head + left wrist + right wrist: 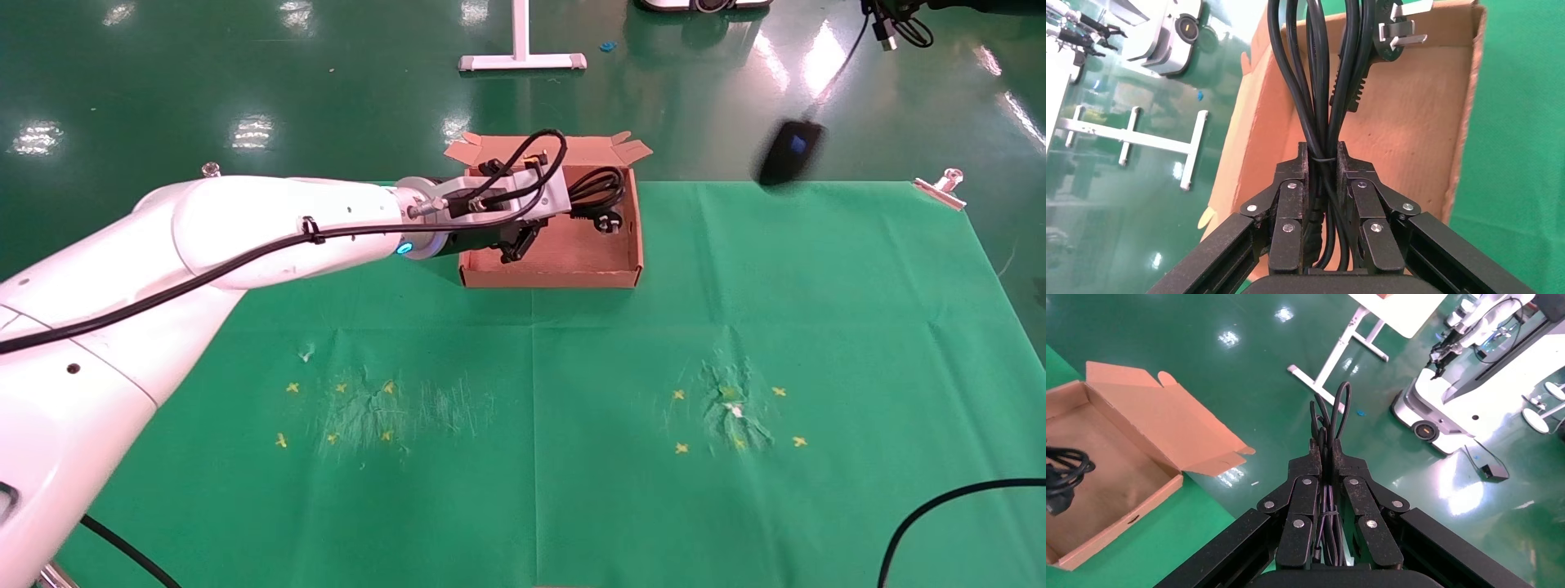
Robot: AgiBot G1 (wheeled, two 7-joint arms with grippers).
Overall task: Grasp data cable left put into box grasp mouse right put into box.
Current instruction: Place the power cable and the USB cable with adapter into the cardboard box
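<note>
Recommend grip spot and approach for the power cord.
Grip the power cord at its tied waist, where loops narrow; the left end effector is shut there. Come from the end opposite the plug, fingers straddling the bundle.

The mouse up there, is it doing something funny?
Yes. The mouse is dangling in the air by its thin cord, above the far right edge of the table, not lying down. The right pincer pinches only the bunched cord, so the mouse hangs loose.
</note>
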